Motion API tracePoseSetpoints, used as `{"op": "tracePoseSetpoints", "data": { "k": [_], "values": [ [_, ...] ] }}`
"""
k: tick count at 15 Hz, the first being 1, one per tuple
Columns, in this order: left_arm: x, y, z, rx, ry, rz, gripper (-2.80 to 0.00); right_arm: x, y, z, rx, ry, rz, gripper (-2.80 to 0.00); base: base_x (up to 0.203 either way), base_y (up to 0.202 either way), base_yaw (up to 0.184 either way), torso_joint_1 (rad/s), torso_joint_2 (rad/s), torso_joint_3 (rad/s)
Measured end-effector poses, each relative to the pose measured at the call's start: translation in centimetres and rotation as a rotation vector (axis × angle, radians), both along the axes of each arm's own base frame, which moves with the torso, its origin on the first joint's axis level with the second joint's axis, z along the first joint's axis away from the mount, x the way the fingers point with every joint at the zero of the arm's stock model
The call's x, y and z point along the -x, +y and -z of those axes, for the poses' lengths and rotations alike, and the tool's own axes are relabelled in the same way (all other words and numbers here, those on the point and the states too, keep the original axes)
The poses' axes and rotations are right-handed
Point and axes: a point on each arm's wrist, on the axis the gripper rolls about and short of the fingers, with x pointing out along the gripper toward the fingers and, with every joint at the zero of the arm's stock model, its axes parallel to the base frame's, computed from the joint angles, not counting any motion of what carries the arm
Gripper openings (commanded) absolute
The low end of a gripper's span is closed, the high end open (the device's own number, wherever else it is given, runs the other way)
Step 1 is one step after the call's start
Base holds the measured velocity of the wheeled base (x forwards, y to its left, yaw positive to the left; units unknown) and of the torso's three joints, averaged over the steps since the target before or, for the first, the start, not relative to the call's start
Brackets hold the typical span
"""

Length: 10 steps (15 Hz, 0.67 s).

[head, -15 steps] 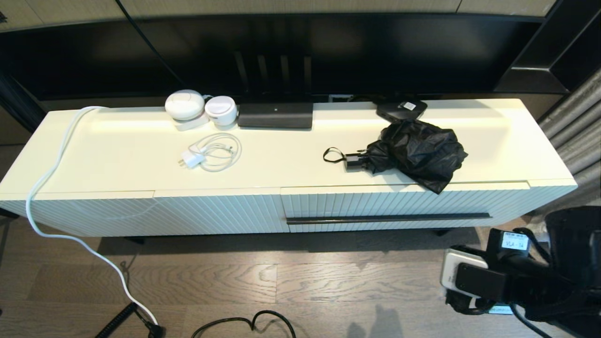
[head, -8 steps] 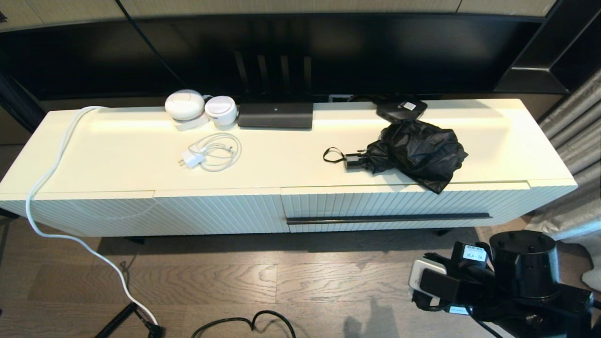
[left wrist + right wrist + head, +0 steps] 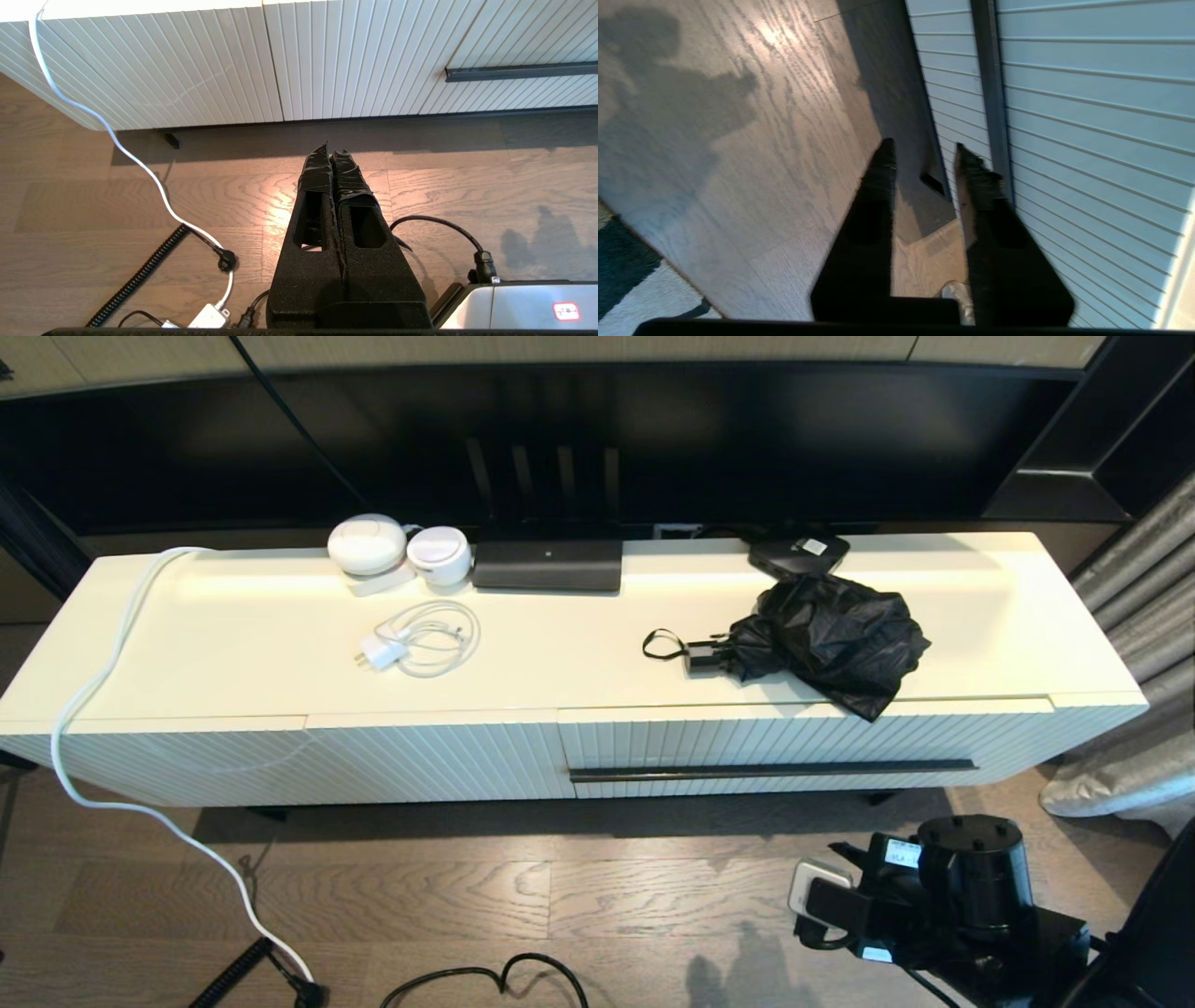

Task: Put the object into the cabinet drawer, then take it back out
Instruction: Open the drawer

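Cream ribbed cabinet drawer (image 3: 803, 747) w/ dark bar handle is sitting shut; black bunchy folding umbrella (image 3: 822, 639) is lying on the top above it. Right gripper (image 3: 922, 151) is hovering low near the drawer front, fingers apart, empty; left gripper (image 3: 331, 151) is hanging over the floor, fingers pressed together.

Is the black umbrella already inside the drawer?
No, the umbrella lies on top of the cabinet, and the drawer below it is shut.

Black bunchy umbrella (image 3: 826, 639) lying on cabinet top, above shut ribbed cream drawer (image 3: 794, 747)
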Motion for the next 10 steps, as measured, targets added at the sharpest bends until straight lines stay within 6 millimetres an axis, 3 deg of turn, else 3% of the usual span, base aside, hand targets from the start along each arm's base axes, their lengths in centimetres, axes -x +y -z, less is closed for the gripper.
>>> {"op": "tracePoseSetpoints", "data": {
  "k": [4, 10],
  "values": [
    [0.0, 0.0, 0.0, 0.000, 0.000, 0.001, -2.80, -0.7, -0.6, 1.5, 0.036, 0.095, -0.093, 0.00, 0.000, 0.000, 0.000, 0.000, 0.00, 0.000],
    [0.0, 0.0, 0.0, 0.000, 0.000, 0.000, -2.80, -2.8, -1.8, 0.7, 0.125, 0.033, -0.205, 0.00, 0.000, 0.000, 0.000, 0.000, 0.00, 0.000]
  ]
}}
